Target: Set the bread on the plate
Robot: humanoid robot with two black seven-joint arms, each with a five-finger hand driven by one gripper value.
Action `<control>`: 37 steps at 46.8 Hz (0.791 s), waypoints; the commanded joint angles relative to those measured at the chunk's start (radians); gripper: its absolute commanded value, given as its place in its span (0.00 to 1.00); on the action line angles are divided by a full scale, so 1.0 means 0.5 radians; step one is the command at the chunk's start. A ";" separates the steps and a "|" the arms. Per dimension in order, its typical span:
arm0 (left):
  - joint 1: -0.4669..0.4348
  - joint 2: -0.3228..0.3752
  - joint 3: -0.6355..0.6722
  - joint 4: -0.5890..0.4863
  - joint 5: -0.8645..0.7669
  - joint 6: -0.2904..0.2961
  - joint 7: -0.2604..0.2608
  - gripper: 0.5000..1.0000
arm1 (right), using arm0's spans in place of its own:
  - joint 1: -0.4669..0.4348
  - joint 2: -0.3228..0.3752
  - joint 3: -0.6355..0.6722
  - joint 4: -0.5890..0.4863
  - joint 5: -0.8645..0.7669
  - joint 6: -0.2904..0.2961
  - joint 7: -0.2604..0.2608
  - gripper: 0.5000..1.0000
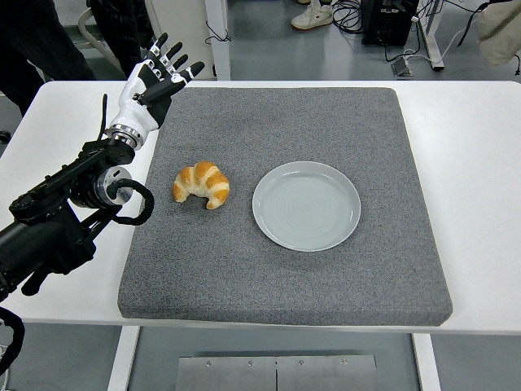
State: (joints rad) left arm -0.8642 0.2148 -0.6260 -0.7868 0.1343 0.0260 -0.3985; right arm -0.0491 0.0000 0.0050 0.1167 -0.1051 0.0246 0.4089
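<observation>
Grey matting (285,269) covers the white table (472,163). My left hand (153,85) hovers at the mat's far left corner, fingers spread, holding nothing. Nothing is done yet: the bread (201,185) lies on the mat just left of the bare plate (306,205).

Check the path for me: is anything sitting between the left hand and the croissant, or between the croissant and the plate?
Nothing visible blocks either path. The left hand is open over the grey mat's far left corner, with only bare mat between it and the croissant. The plate lies empty just right of the croissant, a bare strip of mat between them.
</observation>
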 commanded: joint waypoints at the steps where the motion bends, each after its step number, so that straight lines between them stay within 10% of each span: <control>1: 0.007 0.000 0.018 0.000 0.001 0.000 0.006 0.92 | 0.000 0.000 0.002 0.000 0.001 0.000 -0.002 1.00; 37: 0.004 -0.009 0.009 0.000 0.075 -0.009 -0.001 0.92 | 0.000 0.000 0.002 0.000 0.001 -0.003 -0.002 1.00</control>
State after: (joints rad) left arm -0.8610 0.2096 -0.6213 -0.7869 0.1718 0.0218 -0.3974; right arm -0.0491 0.0000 0.0077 0.1165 -0.1046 0.0245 0.4090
